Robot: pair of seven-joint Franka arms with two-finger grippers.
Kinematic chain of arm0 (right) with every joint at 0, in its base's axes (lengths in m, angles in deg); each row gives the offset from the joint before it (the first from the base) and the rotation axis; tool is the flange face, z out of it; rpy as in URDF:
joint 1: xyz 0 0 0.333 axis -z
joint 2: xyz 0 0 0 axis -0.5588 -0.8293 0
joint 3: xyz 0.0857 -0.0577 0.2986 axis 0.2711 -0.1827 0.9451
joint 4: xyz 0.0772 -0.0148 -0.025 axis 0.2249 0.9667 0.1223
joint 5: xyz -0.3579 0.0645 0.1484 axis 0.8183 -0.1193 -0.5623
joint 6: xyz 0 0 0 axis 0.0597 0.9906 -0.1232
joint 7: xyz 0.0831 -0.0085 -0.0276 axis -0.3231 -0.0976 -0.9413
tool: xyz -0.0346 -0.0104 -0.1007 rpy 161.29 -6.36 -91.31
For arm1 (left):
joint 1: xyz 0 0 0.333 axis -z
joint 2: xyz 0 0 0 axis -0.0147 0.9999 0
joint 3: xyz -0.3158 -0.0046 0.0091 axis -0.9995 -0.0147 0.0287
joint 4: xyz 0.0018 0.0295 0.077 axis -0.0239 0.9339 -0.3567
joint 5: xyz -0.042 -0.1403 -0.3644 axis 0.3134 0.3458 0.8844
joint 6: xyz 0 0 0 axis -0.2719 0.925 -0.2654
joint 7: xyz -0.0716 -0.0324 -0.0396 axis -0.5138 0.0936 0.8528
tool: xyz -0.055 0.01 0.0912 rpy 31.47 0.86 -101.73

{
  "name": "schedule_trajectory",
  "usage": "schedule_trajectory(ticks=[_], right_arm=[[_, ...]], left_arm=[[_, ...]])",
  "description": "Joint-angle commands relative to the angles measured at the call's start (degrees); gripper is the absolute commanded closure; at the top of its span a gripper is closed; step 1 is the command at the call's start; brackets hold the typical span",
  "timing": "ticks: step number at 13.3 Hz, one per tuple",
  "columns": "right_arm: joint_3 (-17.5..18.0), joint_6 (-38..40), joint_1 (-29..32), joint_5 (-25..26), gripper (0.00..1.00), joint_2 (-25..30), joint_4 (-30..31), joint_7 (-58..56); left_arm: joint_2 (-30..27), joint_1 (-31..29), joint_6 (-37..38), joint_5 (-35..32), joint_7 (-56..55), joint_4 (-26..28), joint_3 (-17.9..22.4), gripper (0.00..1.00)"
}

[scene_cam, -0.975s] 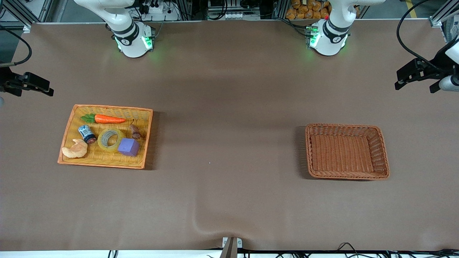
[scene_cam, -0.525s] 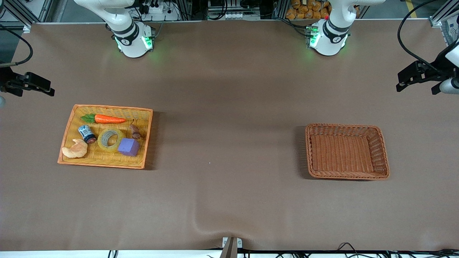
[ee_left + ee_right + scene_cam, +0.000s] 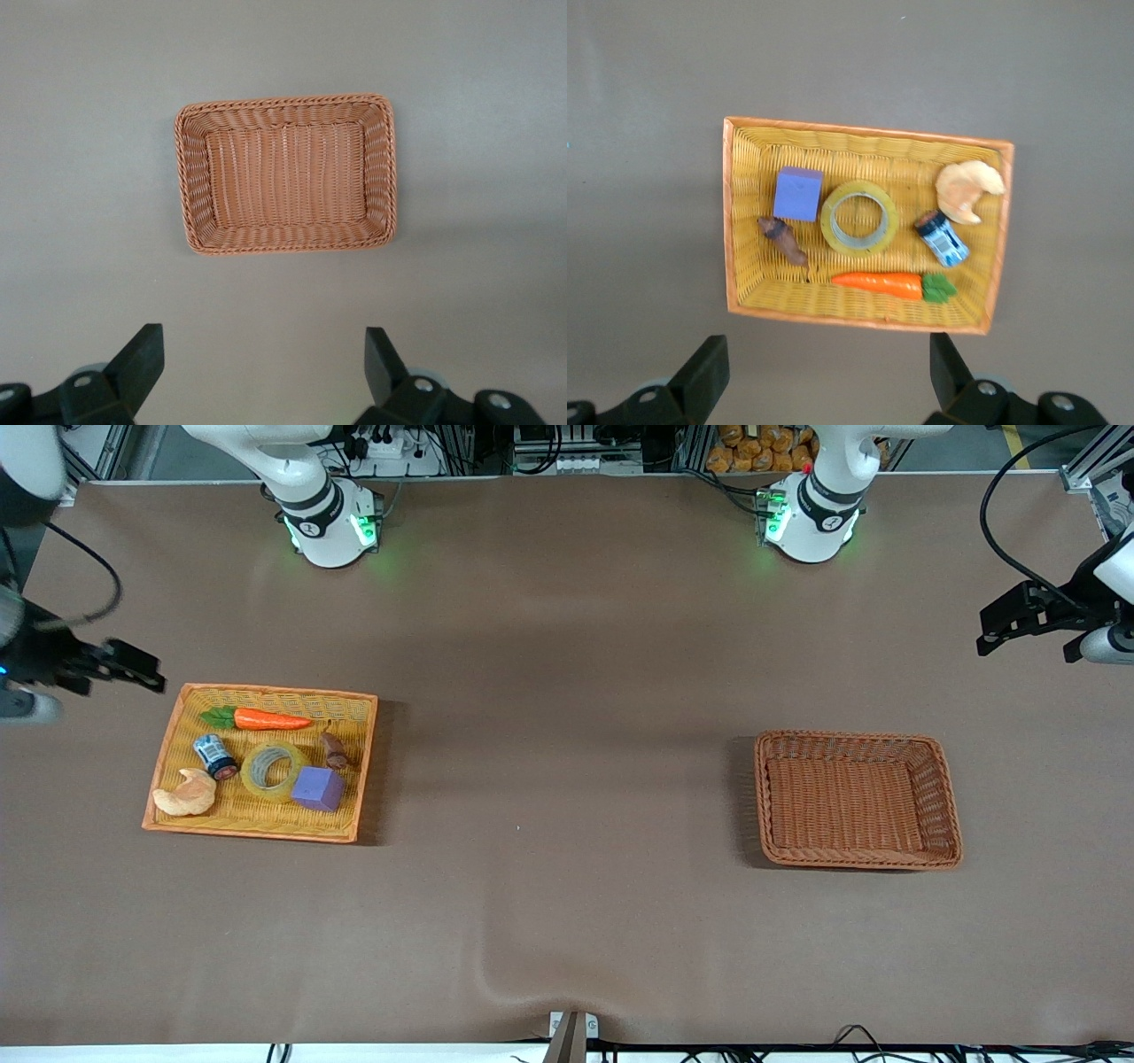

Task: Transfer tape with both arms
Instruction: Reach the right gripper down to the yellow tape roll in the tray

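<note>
The tape (image 3: pixel 271 771), a translucent yellow ring, lies flat in the yellow basket (image 3: pixel 266 828) between a blue-labelled can and a purple cube. It also shows in the right wrist view as tape (image 3: pixel 859 218) in the middle of the yellow basket (image 3: pixel 868 133). My right gripper (image 3: pixel 142 673) hangs open and empty over the table, just off that basket's corner at the right arm's end; the right gripper (image 3: pixel 826 359) has only table between its fingers. My left gripper (image 3: pixel 985 633) waits open over the table edge at the left arm's end, and the left gripper (image 3: pixel 263 350) holds nothing.
Beside the tape lie a carrot (image 3: pixel 266 719), a purple cube (image 3: pixel 318 788), a can (image 3: pixel 214 755), a croissant (image 3: pixel 186 794) and a small brown piece (image 3: pixel 334 749). An empty brown wicker basket (image 3: pixel 858 859) sits toward the left arm's end, seen in the left wrist view as the brown basket (image 3: pixel 283 104).
My right gripper has moved in toward the yellow basket's corner. The left gripper has barely shifted. The tape and the baskets have not moved.
</note>
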Motion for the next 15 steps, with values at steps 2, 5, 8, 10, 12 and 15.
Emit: schedule_trajectory(ticks=[2, 5, 8, 10, 12, 15], right_arm=[[-0.1, -14.4, -1.6, -0.6, 0.00, 0.7, 14.3, -0.7], [0.0, -26.5, -1.5, -0.8, 0.00, -1.4, 22.1, -9.4], [0.0, -30.7, -1.0, -0.9, 0.00, -7.4, 22.2, -20.3], [0.0, -31.1, -0.7, -0.9, 0.00, -10.0, 23.6, -25.2], [0.0, -33.0, -0.3, -0.9, 0.00, -10.9, 24.9, -29.8], [0.0, -33.3, -0.1, -0.9, 0.00, -12.8, 25.0, -30.6]], left_arm=[[0.3, 0.2, 1.2, -5.1, 0.1, -1.7, 0.0, 0.00], [0.5, 0.0, 1.2, -6.0, 0.3, -1.4, 0.4, 0.00], [1.6, 0.0, 1.8, -8.4, -1.9, -1.6, 0.5, 0.00], [1.1, -1.0, 1.8, -8.2, -1.9, -2.0, 2.6, 0.00], [1.4, -2.5, 2.0, -7.6, -1.6, -1.4, 2.8, 0.00], [3.5, -2.6, 1.4, -5.2, -1.6, -1.6, 2.7, 0.00]])
